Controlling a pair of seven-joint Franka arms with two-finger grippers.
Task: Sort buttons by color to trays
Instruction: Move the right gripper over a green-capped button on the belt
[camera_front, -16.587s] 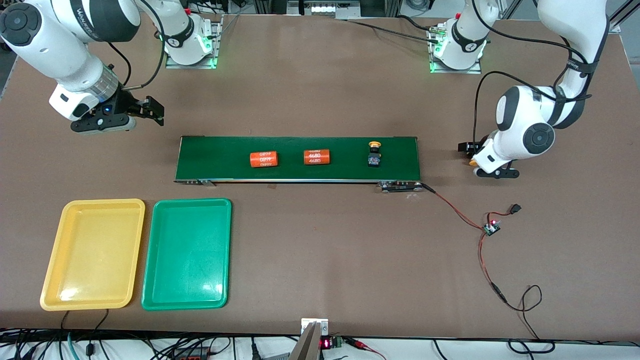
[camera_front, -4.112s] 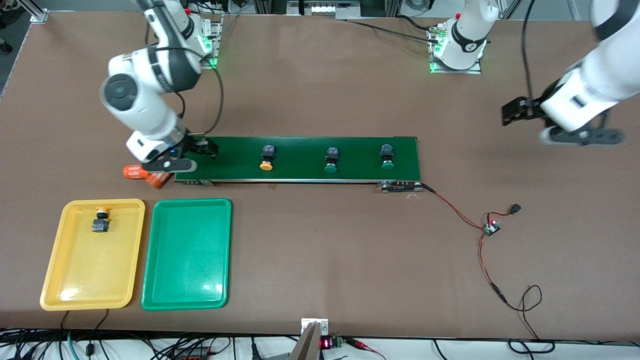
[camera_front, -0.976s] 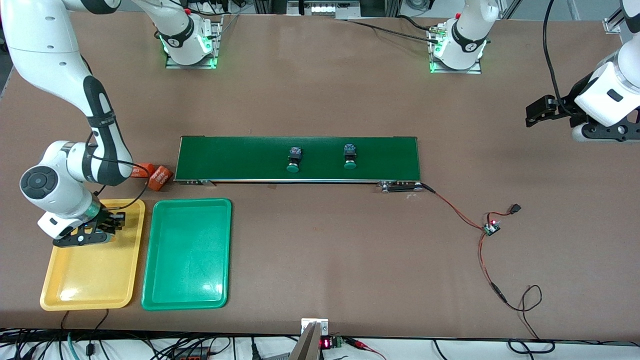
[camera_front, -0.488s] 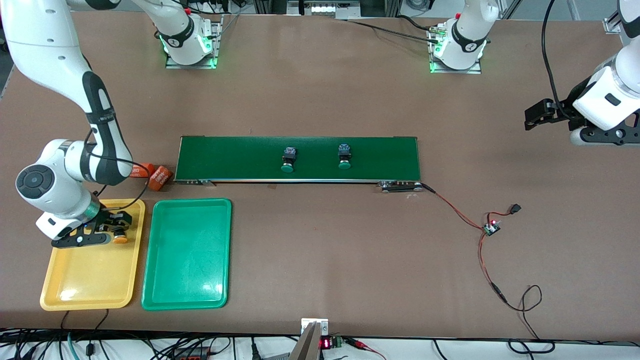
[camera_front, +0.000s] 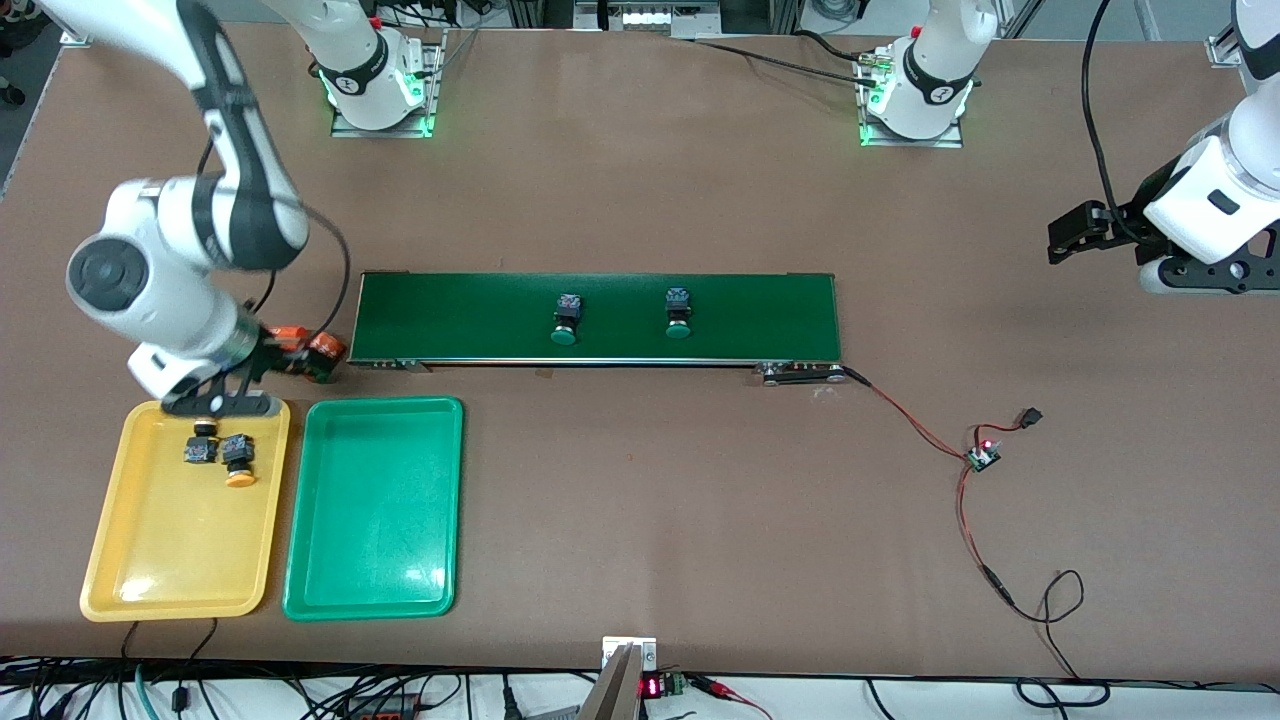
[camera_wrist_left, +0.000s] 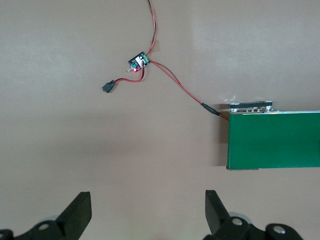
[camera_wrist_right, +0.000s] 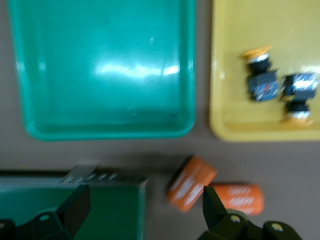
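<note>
1. Table (camera_front: 640, 520): brown top, both arm bases along its top edge in the front view.
2. Right arm: comes from its base, elbow bent, wrist over the table's right-arm end. Right claw (camera_front: 262, 372) hangs over the two orange cylinders (camera_front: 308, 350) at the belt's end, just above the yellow tray's top rim in the view. Fingers (camera_wrist_right: 75, 207) spread wide, holding nothing.
3. Left arm: waits at the left-arm end, well apart from the belt. Left claw (camera_front: 1068, 232) over bare table, fingers (camera_wrist_left: 80, 210) spread wide, empty.
4. Belt (camera_front: 600, 318): long, dark green, mid-table. Carries two green buttons (camera_front: 565, 318) (camera_front: 679, 312), side by side, caps at 6 o'clock of their bodies.
5. Green tray (camera_front: 375, 505): nearer the camera than the belt, beside the yellow tray, nothing in it.
6. Yellow tray (camera_front: 175, 540): at the right-arm end. Two yellow buttons (camera_front: 201, 444) (camera_front: 238, 460) lie close together near its top rim; one cap at 12 o'clock, the other at 6.
7. Small circuit board (camera_front: 982, 457) w/ red wires, at 4 o'clock from the belt.
</note>
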